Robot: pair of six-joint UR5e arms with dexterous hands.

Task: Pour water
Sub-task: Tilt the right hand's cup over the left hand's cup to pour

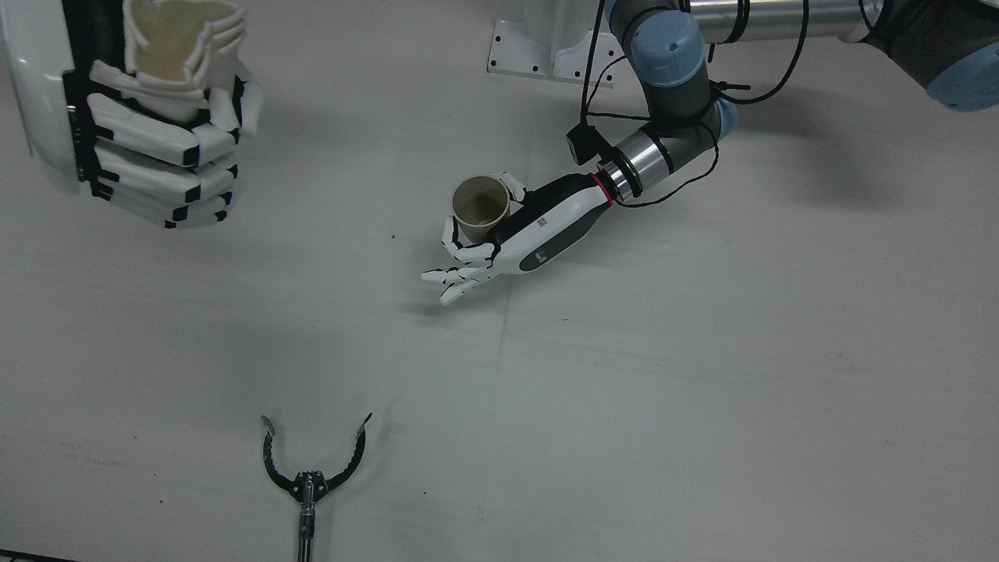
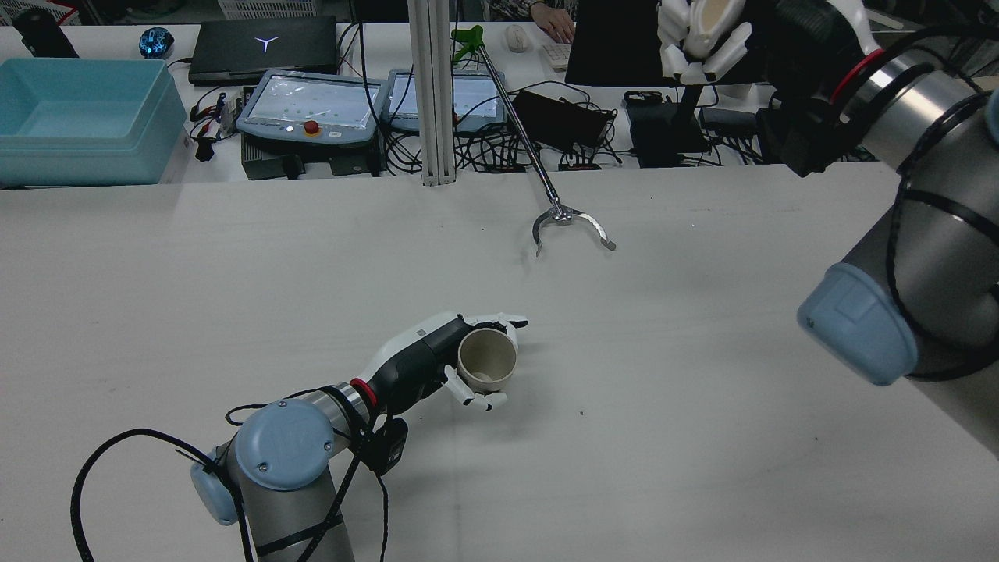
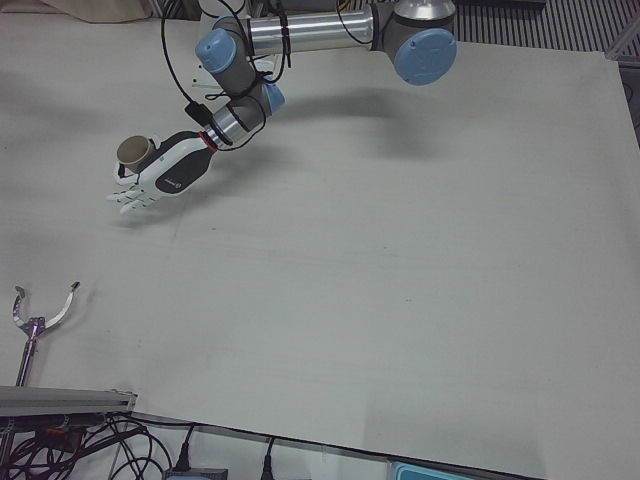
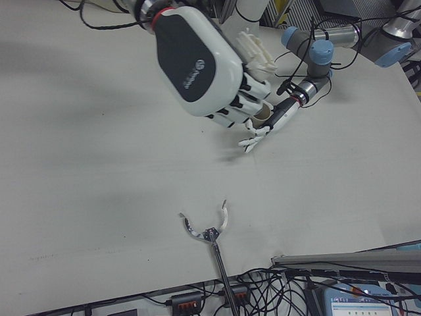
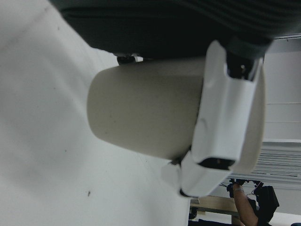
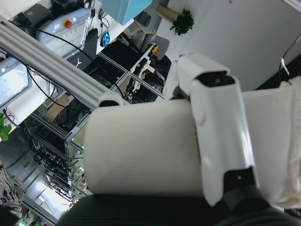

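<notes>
table (image 1: 702, 390): pale grey | grabber claw (image 1: 314, 460) apparently resting on it

The right hand (image 1: 160, 133) is cut by the top and left edges of the front view, so only part of the raised paper cup (image 1: 175, 35) in its grip shows, and its base is hidden behind the fingers. In the rear view this hand reaches the top edge and the cup's rim is cut off. In the left hand view, the palm covers the far side of the lower cup (image 5: 155, 113), and its rim is partly hidden by a finger (image 5: 225, 127). Whether either cup contains water cannot be told. The reacher tool (image 1: 311, 476) near the desk's front edge loses its handle at the frame bottom.
</notes>
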